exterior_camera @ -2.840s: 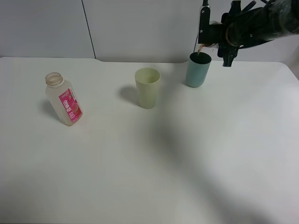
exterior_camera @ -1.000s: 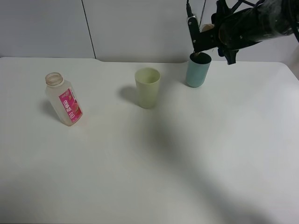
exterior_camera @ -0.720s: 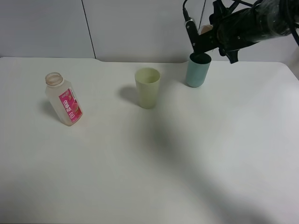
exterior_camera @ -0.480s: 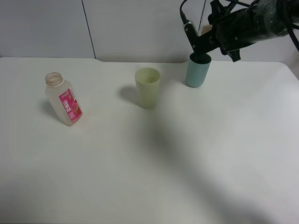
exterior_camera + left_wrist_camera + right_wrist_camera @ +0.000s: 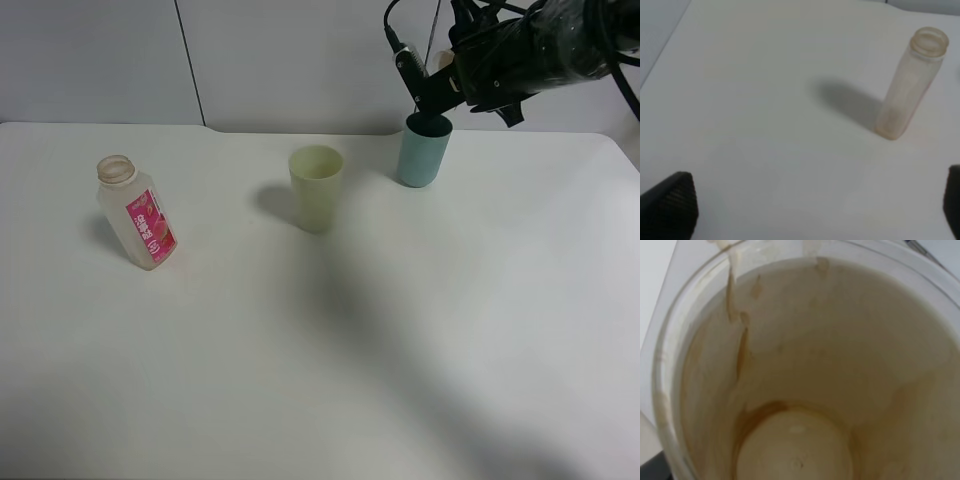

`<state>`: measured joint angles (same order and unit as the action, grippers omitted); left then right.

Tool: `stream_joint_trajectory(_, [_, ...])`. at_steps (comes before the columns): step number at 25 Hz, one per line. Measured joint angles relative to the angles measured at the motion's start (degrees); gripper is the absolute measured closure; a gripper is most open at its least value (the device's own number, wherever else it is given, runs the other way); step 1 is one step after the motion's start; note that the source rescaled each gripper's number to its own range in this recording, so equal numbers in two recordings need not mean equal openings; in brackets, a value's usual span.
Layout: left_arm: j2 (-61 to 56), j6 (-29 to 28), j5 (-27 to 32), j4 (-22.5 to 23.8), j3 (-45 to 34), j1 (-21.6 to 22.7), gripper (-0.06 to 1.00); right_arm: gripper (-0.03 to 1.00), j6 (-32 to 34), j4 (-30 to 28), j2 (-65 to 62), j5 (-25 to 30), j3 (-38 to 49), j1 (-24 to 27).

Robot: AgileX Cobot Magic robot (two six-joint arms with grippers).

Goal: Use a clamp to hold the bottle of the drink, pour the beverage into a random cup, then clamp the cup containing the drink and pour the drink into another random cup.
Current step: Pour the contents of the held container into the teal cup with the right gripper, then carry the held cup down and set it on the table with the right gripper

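Right wrist view looks straight into the whitish cup (image 5: 805, 380): brown streaks and a thin brown ring at the bottom, almost no drink left. High view hides that; there the right clamp (image 5: 438, 80) grips this cup, tipped, just above the teal cup (image 5: 423, 150) at the back of the white table (image 5: 400, 330). A yellow-green cup (image 5: 316, 187) stands mid-table. The bottle (image 5: 136, 211) stands far left, mouth up, near the left clamp (image 5: 810, 220), spread wide and empty. Behind is a grey wall.
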<state>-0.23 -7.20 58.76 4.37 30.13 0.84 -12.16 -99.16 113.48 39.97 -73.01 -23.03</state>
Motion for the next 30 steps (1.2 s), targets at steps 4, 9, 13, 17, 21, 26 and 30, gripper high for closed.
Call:
stream_joint_trajectory(4, [0.00, 0.00, 0.00, 0.00, 0.00, 0.00, -0.06, 0.97, 0.00, 0.00, 0.00, 1.07, 0.00, -0.37])
stream_joint_trajectory(9, [0.00, 0.00, 0.00, 0.00, 0.00, 0.00, -0.06, 0.97, 5.14, 0.00, 0.00, -0.41, 0.00, -0.61])
stream_joint_trajectory(13, [0.00, 0.00, 0.00, 0.00, 0.00, 0.00, -0.06, 0.97, 19.96, 0.00, 0.00, -1.93, 0.00, -0.61])
stream_joint_trajectory(17, [0.00, 0.00, 0.00, 0.00, 0.00, 0.00, -0.06, 0.97, 40.69, 0.00, -0.02, -1.88, 0.00, -0.61])
stream_joint_trajectory(21, [0.00, 0.00, 0.00, 0.00, 0.00, 0.00, -0.06, 0.97, 60.70, 3.81, -1.39, -0.84, 0.00, -0.87])
stream_joint_trajectory(26, [0.00, 0.00, 0.00, 0.00, 0.00, 0.00, -0.06, 0.97, 72.84, 8.34, -5.24, -1.61, 0.12, -1.39])
stream_joint_trajectory(30, [0.00, 0.00, 0.00, 0.00, 0.00, 0.00, -0.06, 0.97, 77.96, 16.12, -11.27, -9.84, 0.17, -2.17])
